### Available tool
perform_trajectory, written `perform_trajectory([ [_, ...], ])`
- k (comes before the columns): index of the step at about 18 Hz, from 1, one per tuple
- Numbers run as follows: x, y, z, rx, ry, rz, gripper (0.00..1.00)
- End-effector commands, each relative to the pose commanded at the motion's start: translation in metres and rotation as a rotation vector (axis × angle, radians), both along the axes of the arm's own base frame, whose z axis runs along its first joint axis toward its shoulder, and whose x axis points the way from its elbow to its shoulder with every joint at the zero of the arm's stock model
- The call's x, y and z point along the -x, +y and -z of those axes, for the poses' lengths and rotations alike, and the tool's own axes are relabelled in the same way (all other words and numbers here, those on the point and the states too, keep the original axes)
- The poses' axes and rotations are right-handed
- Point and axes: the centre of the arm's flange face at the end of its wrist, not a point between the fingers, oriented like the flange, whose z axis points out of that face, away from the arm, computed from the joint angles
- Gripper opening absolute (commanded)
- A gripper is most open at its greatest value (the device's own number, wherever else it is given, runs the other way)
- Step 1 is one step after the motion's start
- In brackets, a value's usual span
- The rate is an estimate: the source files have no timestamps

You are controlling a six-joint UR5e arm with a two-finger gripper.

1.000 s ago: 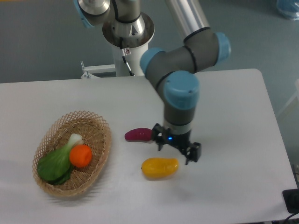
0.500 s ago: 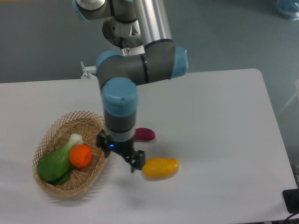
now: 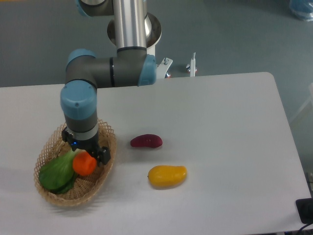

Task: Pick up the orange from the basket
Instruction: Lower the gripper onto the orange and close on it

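My hand (image 3: pixel 84 152) hangs spread open over the basket (image 3: pixel 105 177), fingers either side of the orange (image 3: pixel 84 165) beside the leafy green (image 3: pixel 55 174), placed to descend and close.

A white worktop (image 3: pixel 230 122) is carrying three things. A woven wicker basket (image 3: pixel 105 169) is sitting directly beneath the end effector (image 3: pixel 84 149). A dark purple vegetable (image 3: pixel 146 141) is lying to the right of the end effector, and a yellow mango-shaped fruit (image 3: pixel 167 176) is resting further right and nearer the camera.
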Motion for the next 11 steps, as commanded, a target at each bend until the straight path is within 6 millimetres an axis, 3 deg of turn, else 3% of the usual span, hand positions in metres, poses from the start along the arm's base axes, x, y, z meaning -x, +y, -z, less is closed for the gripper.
perform_trajectory([
  [7,0.002,0.001,0.017,0.02,0.012,-0.022,1.0],
  [9,0.003,0.004,0.02,0.012,0.016,-0.022,0.87],
  [11,0.004,0.004,0.024,0.021,0.02,-0.033,0.82],
])
